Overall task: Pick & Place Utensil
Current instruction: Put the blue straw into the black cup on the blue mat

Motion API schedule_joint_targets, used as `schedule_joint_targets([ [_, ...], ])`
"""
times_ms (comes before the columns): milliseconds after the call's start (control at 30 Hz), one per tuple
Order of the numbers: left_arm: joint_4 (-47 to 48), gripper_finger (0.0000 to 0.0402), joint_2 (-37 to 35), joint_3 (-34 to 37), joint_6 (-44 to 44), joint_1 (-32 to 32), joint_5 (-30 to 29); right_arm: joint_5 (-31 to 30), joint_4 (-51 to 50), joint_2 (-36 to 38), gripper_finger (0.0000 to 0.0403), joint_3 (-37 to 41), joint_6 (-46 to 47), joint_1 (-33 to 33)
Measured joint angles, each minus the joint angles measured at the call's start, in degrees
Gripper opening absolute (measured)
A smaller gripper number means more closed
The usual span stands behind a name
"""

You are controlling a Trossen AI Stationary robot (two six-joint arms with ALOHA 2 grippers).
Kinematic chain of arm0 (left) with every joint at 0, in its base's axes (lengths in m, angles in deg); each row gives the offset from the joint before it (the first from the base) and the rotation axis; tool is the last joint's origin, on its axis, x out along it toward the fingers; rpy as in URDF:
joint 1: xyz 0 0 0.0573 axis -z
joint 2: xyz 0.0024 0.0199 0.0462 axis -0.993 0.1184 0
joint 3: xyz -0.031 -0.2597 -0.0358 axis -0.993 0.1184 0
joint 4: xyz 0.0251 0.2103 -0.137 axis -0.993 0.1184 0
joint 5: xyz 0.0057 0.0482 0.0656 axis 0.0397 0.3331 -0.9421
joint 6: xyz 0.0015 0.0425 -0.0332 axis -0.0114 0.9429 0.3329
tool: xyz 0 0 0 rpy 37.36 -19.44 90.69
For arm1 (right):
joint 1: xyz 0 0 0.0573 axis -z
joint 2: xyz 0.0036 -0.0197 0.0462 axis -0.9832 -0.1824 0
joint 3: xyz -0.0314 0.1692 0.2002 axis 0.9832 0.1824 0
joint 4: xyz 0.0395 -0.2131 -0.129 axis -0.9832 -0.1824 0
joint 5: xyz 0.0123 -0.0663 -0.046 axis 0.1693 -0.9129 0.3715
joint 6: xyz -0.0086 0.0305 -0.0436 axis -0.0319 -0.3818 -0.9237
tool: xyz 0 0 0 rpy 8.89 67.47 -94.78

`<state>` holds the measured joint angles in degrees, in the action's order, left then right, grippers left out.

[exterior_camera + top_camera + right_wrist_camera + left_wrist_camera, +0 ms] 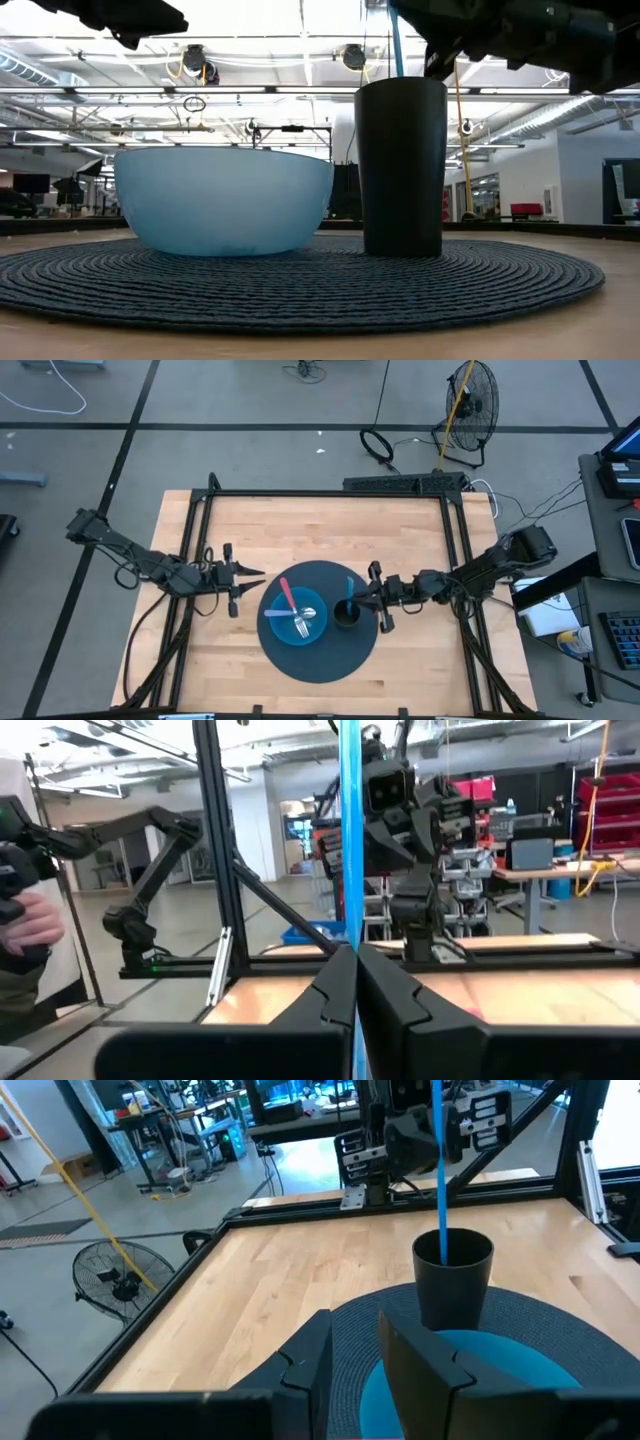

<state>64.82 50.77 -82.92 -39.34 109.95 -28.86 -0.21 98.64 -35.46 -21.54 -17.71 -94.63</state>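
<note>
We see a light wooden table [420, 535] with pale grain, framed by black metal rails [330, 494]. On it lies a dark grey-blue round mat [320, 660], woven in concentric rings. The bowl [285, 628] on the mat is light blue. In it we see a fork with a red-pink handle [288, 597] and a spoon with a lavender handle. The cup [453, 1275] is matte black, and the utensil [440, 1170] standing in it is bright blue. Both arms are black. The floor fan [472, 400] is black with a yellow pole [455, 405] across it.

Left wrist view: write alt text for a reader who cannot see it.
The right gripper holds a blue utensil upright, its lower end inside a black cup on a dark round mat. A blue bowl sits nearer the camera.
</note>
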Motion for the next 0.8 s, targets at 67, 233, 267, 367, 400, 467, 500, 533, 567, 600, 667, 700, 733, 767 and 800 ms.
schedule_joint_targets([
  [67, -0.45, 0.0093, 0.43, 0.0, 0.09, -0.01, 0.0, -0.19, 0.0, -0.75, 0.0, 0.0, 0.33, 0.02],
  [233, -0.68, 0.0093, 0.62, 0.0, 0.43, -0.01, 0.01, -0.22, -0.98, -1.44, 0.0, 0.0, 1.34, 0.02],
  [267, -0.68, 0.0093, 0.62, 0.0, 0.44, -0.01, 0.02, -0.22, -1.38, -1.44, 0.0, 0.0, 1.51, 0.02],
  [367, -0.92, 0.0093, 0.62, 0.0, 0.45, -0.01, 0.02, -0.22, -2.59, -1.44, 0.0, 0.0, 1.53, -0.02],
  [400, -0.95, 0.0093, 0.62, 0.0, 0.45, -0.01, 0.02, -0.22, -3.03, -1.44, 0.0, 0.0, 1.53, -0.06],
  [467, -0.92, 0.0093, 0.62, 0.0, 0.45, -0.01, 0.02, -0.22, -4.19, -1.44, 0.0, -0.02, 1.53, -0.09],
  [500, -0.92, 0.0093, 0.62, 0.0, 0.45, -0.01, 0.02, -0.22, -4.83, -1.44, 0.0, -0.02, 1.51, -0.1],
  [533, -0.94, 0.0093, 0.62, 0.0, 0.47, -0.01, 0.01, -0.22, -5.23, -1.44, 0.0, -0.02, 1.53, -0.11],
  [567, -0.94, 0.0093, 0.62, 0.0, 0.47, -0.01, 0.01, -0.16, -5.33, -1.44, 0.0, -0.02, 1.53, -0.13],
  [600, -0.92, 0.0093, 0.62, 0.0, 0.47, -0.01, 0.0, -0.09, -5.31, -1.44, 0.0001, -0.02, 1.52, -0.13],
  [667, -0.94, 0.0093, 0.62, 0.0, 0.47, -0.05, 0.0, -0.04, -5.35, -1.44, 0.0003, -0.02, 1.53, -0.13],
  [700, -0.94, 0.0093, 0.62, 0.0, 0.47, -0.03, 0.0, -0.01, -5.38, -1.44, 0.0004, -0.02, 1.53, -0.13],
  [733, -0.93, 0.0093, 0.62, 0.0, 0.47, -0.03, 0.02, 0.0, -5.37, -1.44, 0.0006, -0.02, 1.52, -0.14],
  [767, -0.93, 0.0093, 0.62, 0.0, 0.47, -0.03, 0.0, 0.0, -5.36, -1.44, 0.0008, -0.02, 1.51, -0.13],
  [800, -0.94, 0.0093, 0.62, 0.0, 0.47, -0.03, 0.01, 0.0, -5.36, -1.44, 0.0009, -0.02, 1.51, -0.13],
])
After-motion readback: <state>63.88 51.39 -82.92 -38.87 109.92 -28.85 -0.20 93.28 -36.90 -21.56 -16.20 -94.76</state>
